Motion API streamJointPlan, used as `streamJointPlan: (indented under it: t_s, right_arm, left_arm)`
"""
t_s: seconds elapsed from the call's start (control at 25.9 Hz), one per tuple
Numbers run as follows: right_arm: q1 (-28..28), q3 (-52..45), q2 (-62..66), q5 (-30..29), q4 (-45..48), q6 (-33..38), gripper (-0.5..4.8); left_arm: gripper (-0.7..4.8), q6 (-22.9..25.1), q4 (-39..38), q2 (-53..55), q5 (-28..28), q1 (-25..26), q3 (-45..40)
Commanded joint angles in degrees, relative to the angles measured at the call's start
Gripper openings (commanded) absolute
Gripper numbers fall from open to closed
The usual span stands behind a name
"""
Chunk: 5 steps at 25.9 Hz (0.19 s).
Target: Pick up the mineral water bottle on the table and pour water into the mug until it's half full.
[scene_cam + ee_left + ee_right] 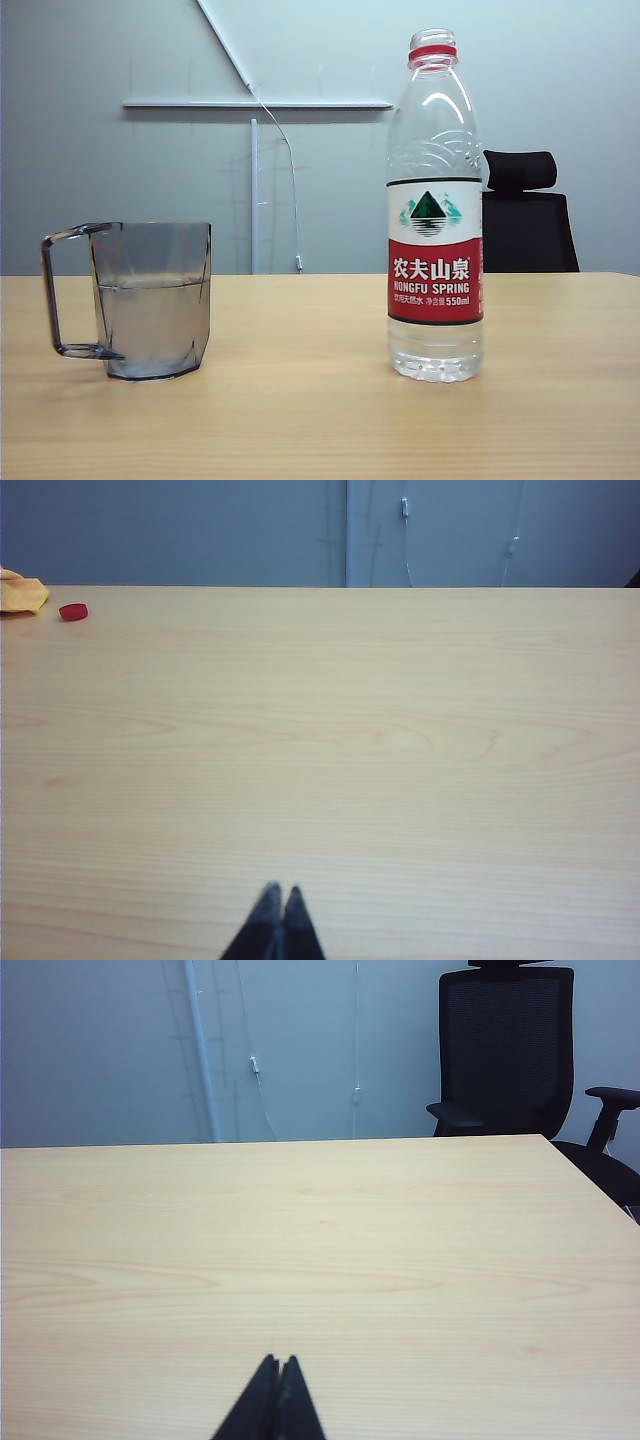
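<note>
From my seat the mineral water bottle [435, 210] stands upright on the worktop [300, 420], cap off, well apart from the mug [150, 298], which is already about half full of water [152, 325]. My left hand [275, 892] and right hand [279, 1362] both sit over bare wood, fingers pressed together, gripping nothing. A red cap [73, 611] lies by a yellow cloth [20, 592] at the far edge.
</note>
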Motion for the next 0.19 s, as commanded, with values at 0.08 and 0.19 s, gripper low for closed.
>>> streamJointPlan:
  t_s: [0.08, 0.19]
  right_arm:
    - [0.00, -0.26, -0.11, -0.02, 0.96, -0.13, -0.08]
    - [0.00, -0.26, -0.11, -0.02, 0.96, -0.13, -0.08]
  left_arm:
    - [-0.02, -0.17, 0.48, 0.09, -0.15, -0.04, 0.13]
    - [-0.02, -0.17, 0.50, 0.09, -0.15, -0.04, 0.13]
